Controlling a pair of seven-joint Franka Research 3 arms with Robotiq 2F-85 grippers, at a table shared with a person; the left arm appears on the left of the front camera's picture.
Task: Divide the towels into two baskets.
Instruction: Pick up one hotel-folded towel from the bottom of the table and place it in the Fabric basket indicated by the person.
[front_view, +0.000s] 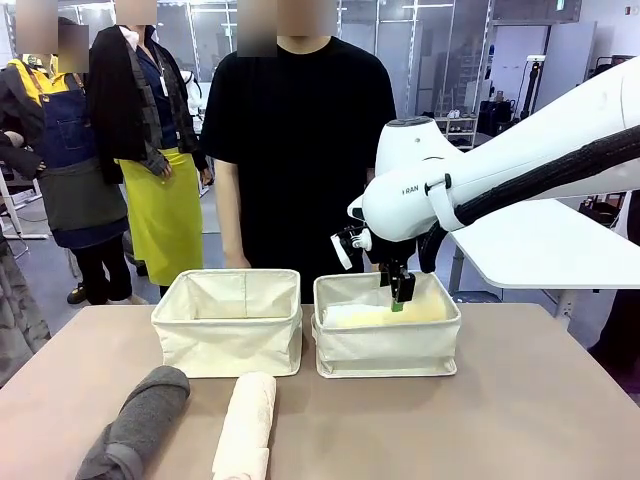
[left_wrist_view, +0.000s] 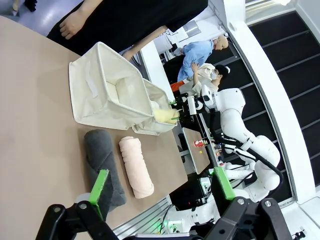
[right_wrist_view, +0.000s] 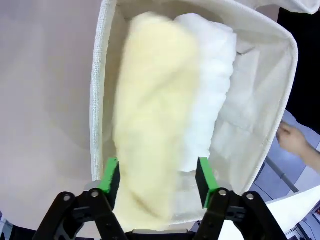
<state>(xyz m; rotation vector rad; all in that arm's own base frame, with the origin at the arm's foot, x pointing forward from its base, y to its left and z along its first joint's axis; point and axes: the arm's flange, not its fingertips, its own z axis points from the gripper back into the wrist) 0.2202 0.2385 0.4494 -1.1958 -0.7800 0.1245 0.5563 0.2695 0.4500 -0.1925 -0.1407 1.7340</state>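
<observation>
Tan tabletop (front_view: 520, 400) — grey towel (front_view: 140, 420) beside peach towel (front_view: 247, 425), near two baskets (front_view: 227, 340).

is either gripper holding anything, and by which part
Nothing held: right gripper open over the pale yellow towel in the basket; left gripper open, empty.

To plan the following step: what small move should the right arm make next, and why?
Probably lift the right gripper straight up, clear of the right basket: its jaws stand apart and the pale yellow towel lies inside beside the white towel. The dark grey towel and cream-peach towel wait on the table.
</observation>
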